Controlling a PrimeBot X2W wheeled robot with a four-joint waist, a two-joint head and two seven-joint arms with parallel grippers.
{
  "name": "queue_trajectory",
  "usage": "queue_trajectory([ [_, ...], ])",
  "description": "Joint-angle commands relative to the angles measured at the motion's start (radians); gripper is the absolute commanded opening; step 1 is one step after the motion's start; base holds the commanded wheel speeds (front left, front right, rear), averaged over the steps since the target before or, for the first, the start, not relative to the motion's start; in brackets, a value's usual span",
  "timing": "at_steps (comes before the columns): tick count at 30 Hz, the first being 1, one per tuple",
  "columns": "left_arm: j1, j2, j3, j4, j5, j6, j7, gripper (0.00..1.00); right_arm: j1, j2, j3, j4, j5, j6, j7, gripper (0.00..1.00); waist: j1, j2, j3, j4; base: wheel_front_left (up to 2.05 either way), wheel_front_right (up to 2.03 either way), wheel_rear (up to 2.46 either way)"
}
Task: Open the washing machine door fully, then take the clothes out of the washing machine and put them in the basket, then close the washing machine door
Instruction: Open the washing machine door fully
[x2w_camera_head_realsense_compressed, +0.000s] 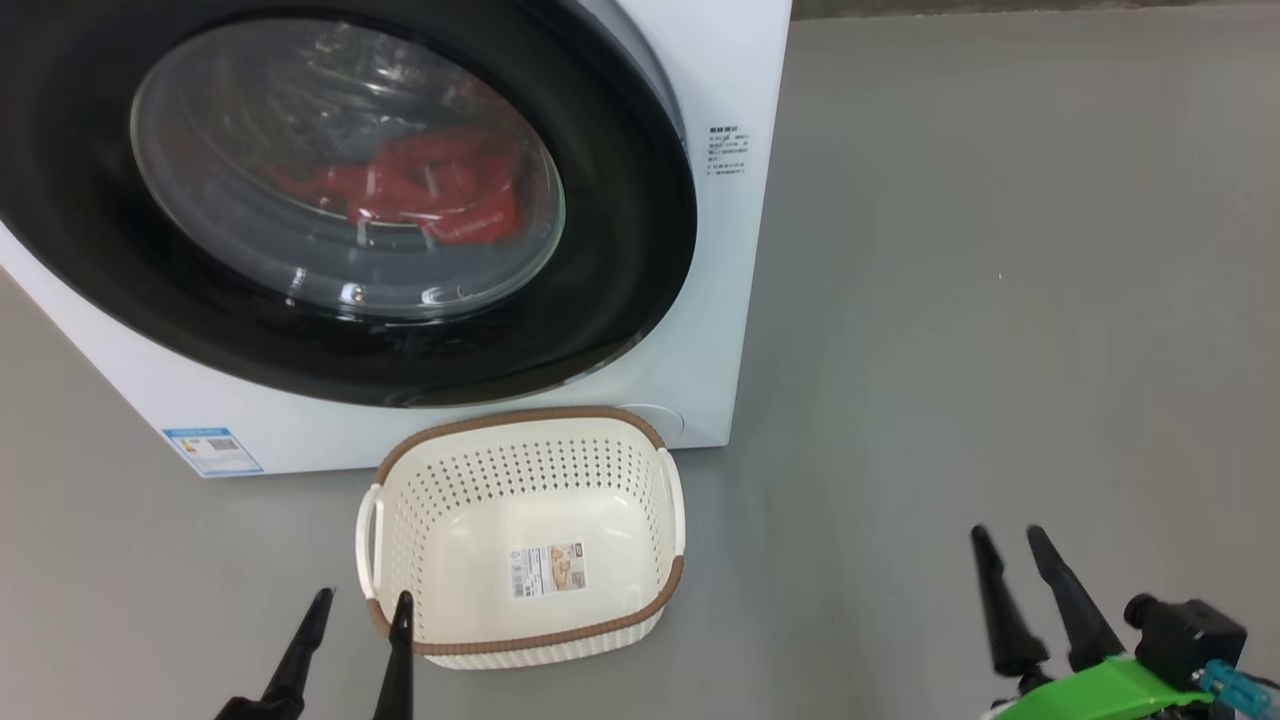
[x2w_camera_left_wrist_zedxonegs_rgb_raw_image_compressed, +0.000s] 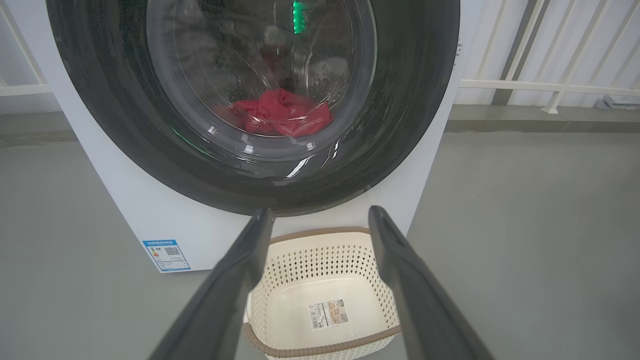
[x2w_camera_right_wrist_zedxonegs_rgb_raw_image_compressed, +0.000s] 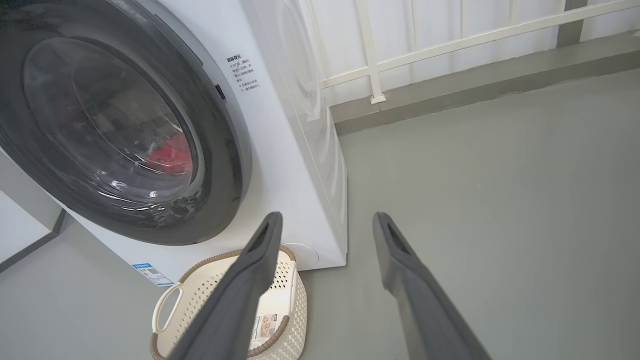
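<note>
Below one washing machine door: one basket, four fingers.

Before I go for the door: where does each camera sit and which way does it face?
Head view: high, looking down on closed washing machine door and basket; open jaws at both bottom corners.
Left wrist view: low, facing the door squarely; own jaws frame basket.
Right wrist view: oblique to the door, railing behind; own jaws.
All share door, clothes, basket.
</note>
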Motion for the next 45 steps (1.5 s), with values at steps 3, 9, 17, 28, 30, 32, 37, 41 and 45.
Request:
queue_trajectory([
  [3,-0.039,0.01,0.026,-0.026,-0.003,0.0,-0.012,1.0,-0.079,-0.015,0.039,-0.061,0.07,-0.001,-0.012,0.0,0.0,0.0,0.021,0.005,0.0,0.0,0.0],
  [9,-0.072,0.01,0.008,-0.028,-0.007,-0.002,-0.012,1.0,-0.195,-0.015,0.056,-0.096,0.17,-0.001,-0.012,0.0,0.0,0.0,0.062,0.024,0.0,0.0,0.0],
  [17,-0.136,0.01,-0.034,-0.037,-0.02,-0.007,-0.012,1.0,-0.43,-0.015,0.08,-0.121,0.432,-0.001,-0.012,0.0,0.0,0.0,0.159,0.085,0.0,0.0,0.0],
  [28,-0.212,0.01,-0.089,-0.023,-0.059,-0.003,-0.012,1.0,-0.689,-0.148,0.189,-0.061,0.932,-0.001,0.059,0.0,0.0,0.0,0.263,0.185,0.0,0.0,0.0],
  [30,-0.223,0.01,-0.097,-0.022,-0.064,-0.003,-0.012,1.0,-0.726,-0.17,0.193,-0.056,1.014,-0.001,0.118,0.0,0.0,0.0,0.279,0.197,0.0,0.0,0.0],
  [32,-0.235,0.01,-0.105,-0.021,-0.07,-0.003,-0.012,1.0,-0.759,-0.19,0.188,-0.045,1.079,-0.001,0.175,0.0,0.0,0.0,0.293,0.21,0.0,0.0,0.0],
  [37,-0.259,0.01,-0.126,-0.012,-0.085,-0.001,-0.012,1.0,-0.83,-0.219,0.156,-0.002,1.202,-0.001,0.322,0.0,0.0,0.0,0.325,0.232,0.0,0.0,0.0],
  [41,-0.274,0.01,-0.144,-0.007,-0.093,-0.002,-0.012,1.0,-0.882,-0.238,0.136,0.032,1.251,-0.001,0.444,0.0,0.0,0.0,0.348,0.245,0.0,0.0,0.0],
  [45,-0.289,0.01,-0.155,-0.001,-0.102,-0.003,-0.012,1.0,-0.938,-0.256,0.133,0.064,1.26,-0.001,0.554,0.0,0.0,0.0,0.37,0.254,0.0,0.0,0.0],
])
